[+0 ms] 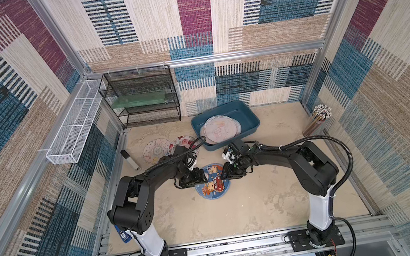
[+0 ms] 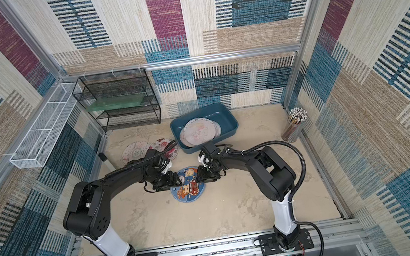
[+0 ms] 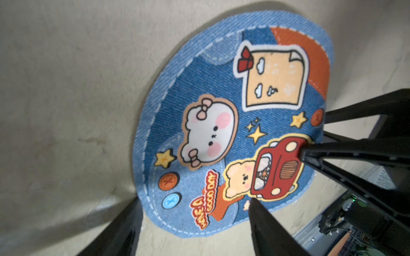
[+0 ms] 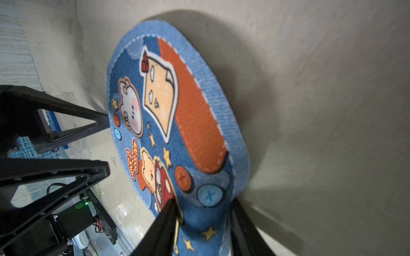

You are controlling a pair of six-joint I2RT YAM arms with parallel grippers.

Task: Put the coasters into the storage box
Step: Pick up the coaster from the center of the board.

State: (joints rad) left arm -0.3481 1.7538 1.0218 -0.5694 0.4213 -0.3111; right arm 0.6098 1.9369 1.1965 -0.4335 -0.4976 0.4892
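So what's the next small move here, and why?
Probably close the right gripper fully: its jaws straddle the raised rim of the round blue denim-print cartoon coaster without pinching it yet, while the left gripper stands open at the opposite side.

A black wire-mesh rack [image 1: 142, 99] stands at the back, a white mesh basket [image 1: 73, 128] beside it, and a pencil jar [image 1: 317, 120] far right.

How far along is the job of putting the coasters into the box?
Done: a stack of coasters lies in the blue box. In hand: the right gripper has its jaws around the edge of the blue coaster. Left: that one and two pale coasters on the table.
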